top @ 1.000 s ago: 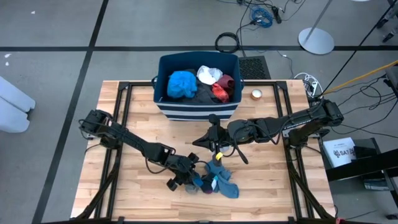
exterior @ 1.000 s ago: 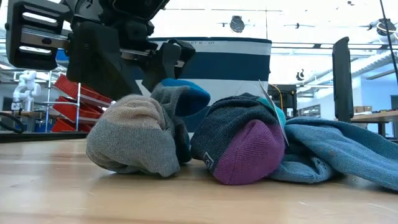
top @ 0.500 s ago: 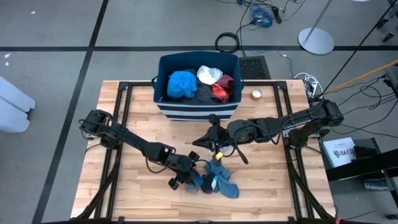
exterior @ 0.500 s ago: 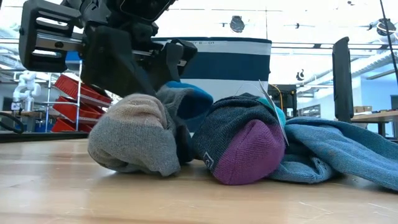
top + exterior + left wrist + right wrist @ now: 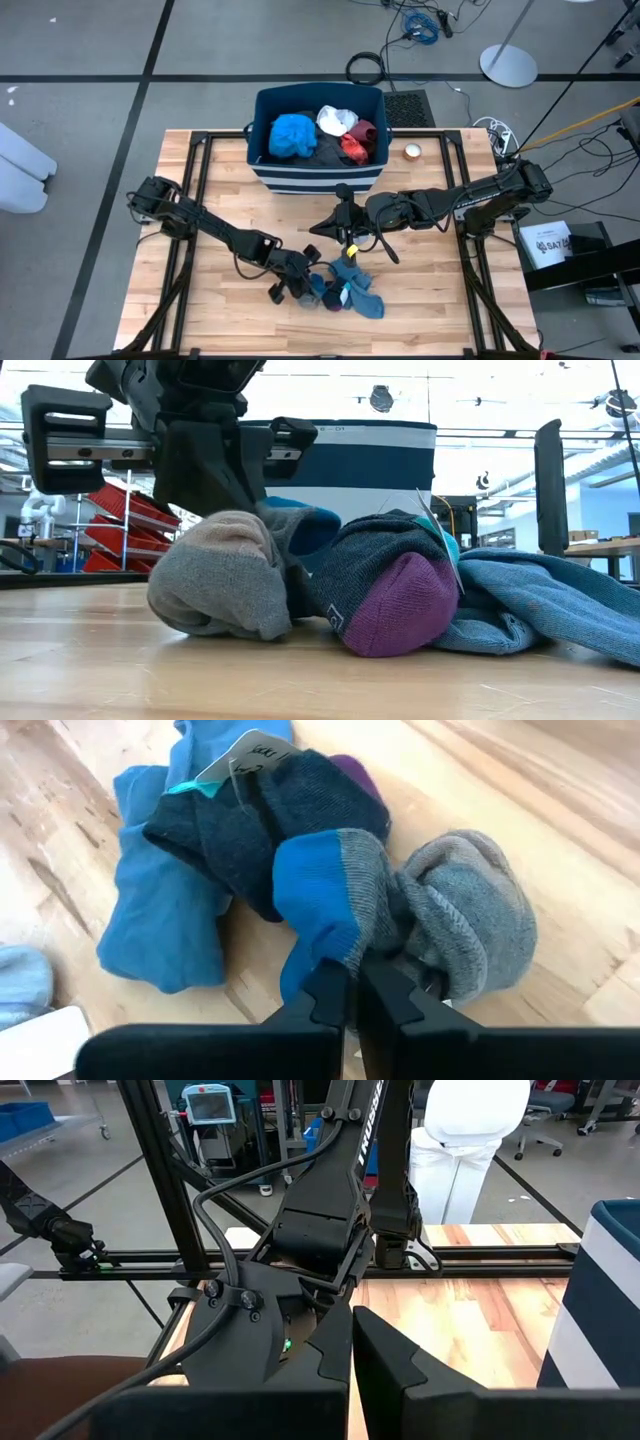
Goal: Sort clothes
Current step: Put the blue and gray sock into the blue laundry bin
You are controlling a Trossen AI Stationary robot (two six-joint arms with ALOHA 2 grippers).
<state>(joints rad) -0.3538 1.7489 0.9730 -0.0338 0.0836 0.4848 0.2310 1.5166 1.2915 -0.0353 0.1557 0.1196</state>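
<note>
The left gripper (image 5: 298, 287) is low over the near middle of the wooden tabletop (image 5: 220, 310), at the left end of a small heap of socks. In the left wrist view its two dark fingers (image 5: 335, 995) are pressed together on a fold of the grey sock with a bright blue cuff (image 5: 340, 905), pinching the fabric where the blue meets the grey. That sock's rounded grey toe (image 5: 215, 580) rests on the wood, as the low view shows, touching a dark grey sock with a purple toe (image 5: 385, 595) that carries a white paper tag (image 5: 245, 755). Beside that one, on the far side from the gripper, lies a lighter blue sock (image 5: 540, 605), rumpled and folded over itself. From above, the heap (image 5: 345, 285) is one tight cluster, all pieces touching. The right gripper (image 5: 343, 222) hangs over the middle of the tabletop, just behind the heap and apart from it, its fingers (image 5: 385, 1355) closed together on nothing. At the far edge stands the dark blue bin with white stripes (image 5: 318, 172), and inside it lie a bright blue garment (image 5: 293, 135), a white one (image 5: 337, 120), a red one (image 5: 358, 145) and dark fabric (image 5: 325, 152) between them. A small round object (image 5: 412, 152) sits on the tabletop just right of the bin.
</note>
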